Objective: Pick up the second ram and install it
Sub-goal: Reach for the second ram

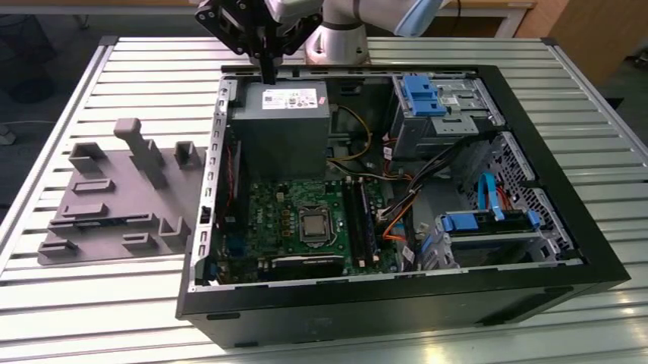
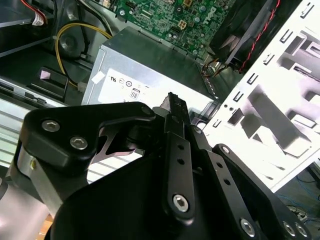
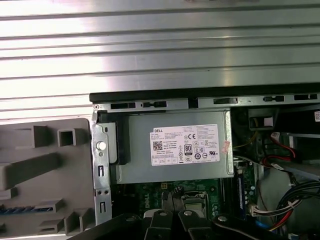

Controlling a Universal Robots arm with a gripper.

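The black two-fingered gripper on the pale arm hangs over the far edge of the open black steel computer case, its tips just above the far rim and the grey boxy power supply with a white label. In both wrist views the fingers are pressed together with nothing between them, and the power supply lies right below them. The second ram, a thin flat blue-green circuit-board stick, appears to lie flat in a slot of the grey moulded plastic fixture plate, though it shows as little more than a bluish strip; the first wrist view shows the same strip in the plate. The plate sits outside the case, on the exterior view's left, on the ribbed aluminium table, well apart from the gripper. Inside the case the large square green motherboard lies on the near side of the power supply, with the long black plastic memory slots running along its side toward the exterior view's right. Blue plastic drive caddies stand further to that side.
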